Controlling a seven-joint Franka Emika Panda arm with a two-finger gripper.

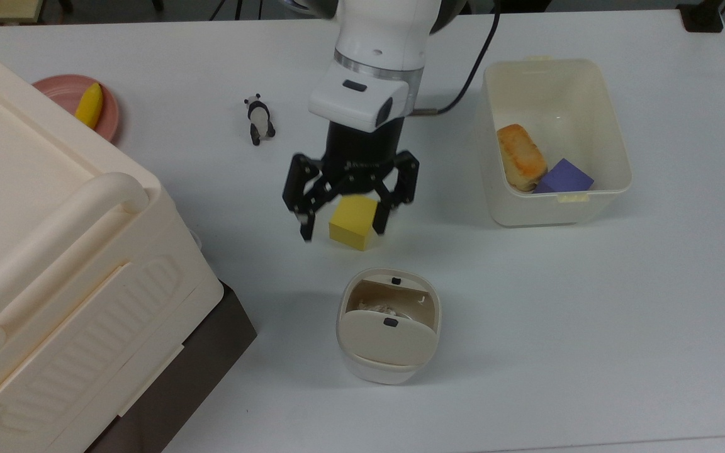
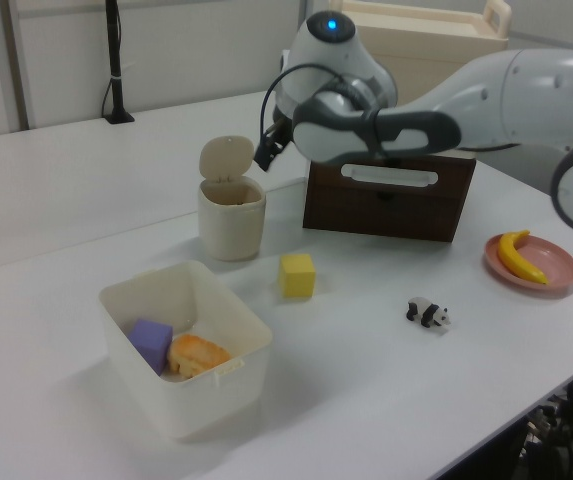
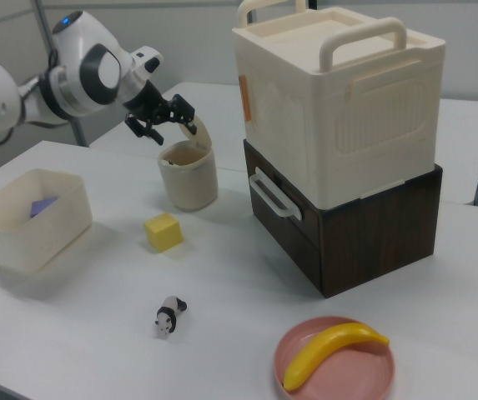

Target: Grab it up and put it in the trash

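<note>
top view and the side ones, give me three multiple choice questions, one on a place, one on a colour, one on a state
1. Where is the paper wad?
A. inside the bin
B. in the pincer
C. on the plate

2. What colour is the cube near the bin?
A. purple
B. yellow
C. pink

3. How is the pincer?
A. shut on the panda
B. shut on the cube
C. open, holding nothing

Answers:
1 A: in the top view, a pale wrinkled lump lies under the bin's tilted flap.
2 B: the cube is yellow in all three views; the purple block lies in the tub.
3 C: in the top view, its fingers are spread wide above the table with nothing between them.
</note>
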